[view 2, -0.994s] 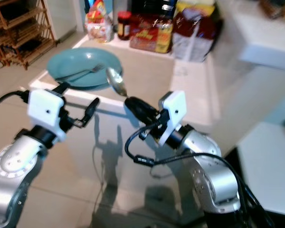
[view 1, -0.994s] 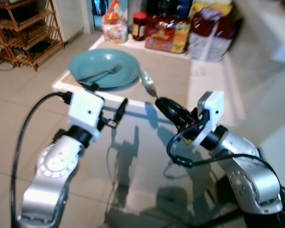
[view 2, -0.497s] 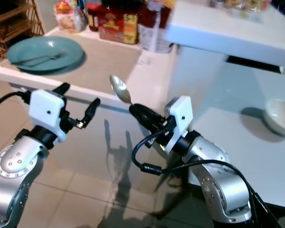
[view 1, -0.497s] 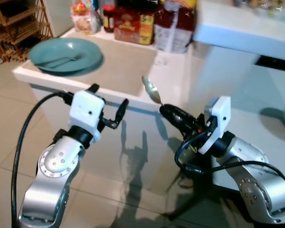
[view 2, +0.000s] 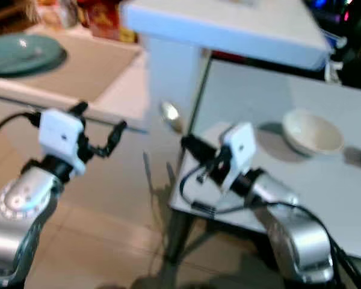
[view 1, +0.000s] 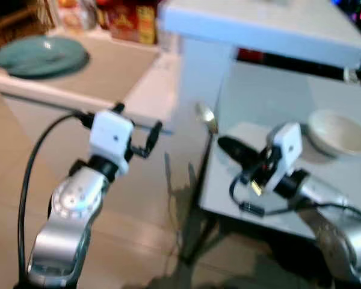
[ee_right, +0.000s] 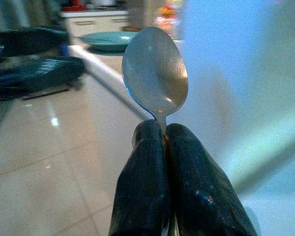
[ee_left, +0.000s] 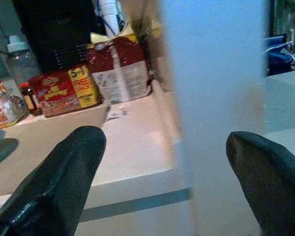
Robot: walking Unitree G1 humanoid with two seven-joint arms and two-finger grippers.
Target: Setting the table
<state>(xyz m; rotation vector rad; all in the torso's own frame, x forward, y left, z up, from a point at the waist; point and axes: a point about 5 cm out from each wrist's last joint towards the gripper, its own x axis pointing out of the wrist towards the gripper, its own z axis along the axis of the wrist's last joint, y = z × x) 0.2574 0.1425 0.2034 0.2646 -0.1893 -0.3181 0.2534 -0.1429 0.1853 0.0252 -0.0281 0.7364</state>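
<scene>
The right gripper (ee_right: 162,135) was clenched on a spoon (ee_right: 155,73), whose bowl stuck out past the fingertips, held over the near left corner of a white table (view 1: 349,174). A white bowl (view 1: 339,130) sat on the table, far right of it. The left gripper (view 1: 135,127) hung released, holding nothing. A teal plate (view 1: 39,55) lay on the counter (view 1: 108,66), far left.

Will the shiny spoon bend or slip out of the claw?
Probably not bend: the spoon looks like stiff metal. It might slip, since the right claw pinches only its thin, smooth neck. It looks light.
</scene>
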